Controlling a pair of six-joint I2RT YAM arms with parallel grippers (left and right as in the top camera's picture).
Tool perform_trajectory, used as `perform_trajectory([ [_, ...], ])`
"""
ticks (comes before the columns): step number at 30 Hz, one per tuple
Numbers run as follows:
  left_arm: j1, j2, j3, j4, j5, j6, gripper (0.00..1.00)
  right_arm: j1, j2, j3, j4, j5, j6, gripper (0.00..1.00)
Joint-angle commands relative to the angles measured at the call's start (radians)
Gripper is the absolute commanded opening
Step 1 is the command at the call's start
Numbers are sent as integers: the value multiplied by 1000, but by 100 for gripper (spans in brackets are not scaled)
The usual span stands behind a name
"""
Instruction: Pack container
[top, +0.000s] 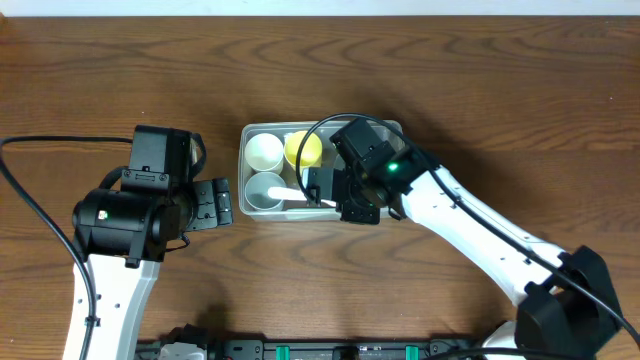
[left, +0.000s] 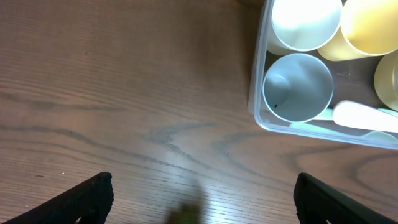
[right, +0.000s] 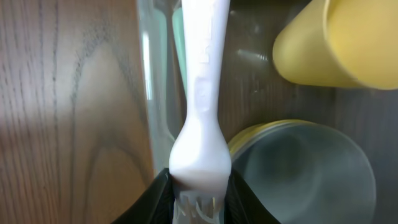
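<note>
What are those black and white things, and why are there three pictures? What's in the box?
They are two robot arms with pinching fingers. One picture looks down from above; the other two come from small cameras on each wrist. On the wooden table sits a clear container holding a white cup, a yellow cup and a pale blue-grey cup. The right gripper pinches a white fork by its prongs, over the container. The left gripper is open and empty, beside the container.

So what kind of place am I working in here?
Most likely a lab or test bench, not a real kitchen: a bare wooden table, two robot arms, and cables along the near edge. The kitchen items include the cups and the white fork, held in the right pincer over the clear container.
</note>
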Motion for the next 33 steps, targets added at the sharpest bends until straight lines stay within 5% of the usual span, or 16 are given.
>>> perform_trajectory([
  [1,6,4,-4,-3,-5,-17,93,4,9,6,-2,3,-17,4],
  [11,6,4,-4,-3,-5,-17,93,1,9,6,-2,7,2,50],
  [22,6,4,-4,-3,-5,-17,93,-14,3,6,27,30,84,49],
  [30,6,4,-4,2,-5,-17,93,-139,-108,9,190,30,515,54],
  [33,3,4,-1,14,-5,-9,93,-237,-190,10,239,29,741,80],
])
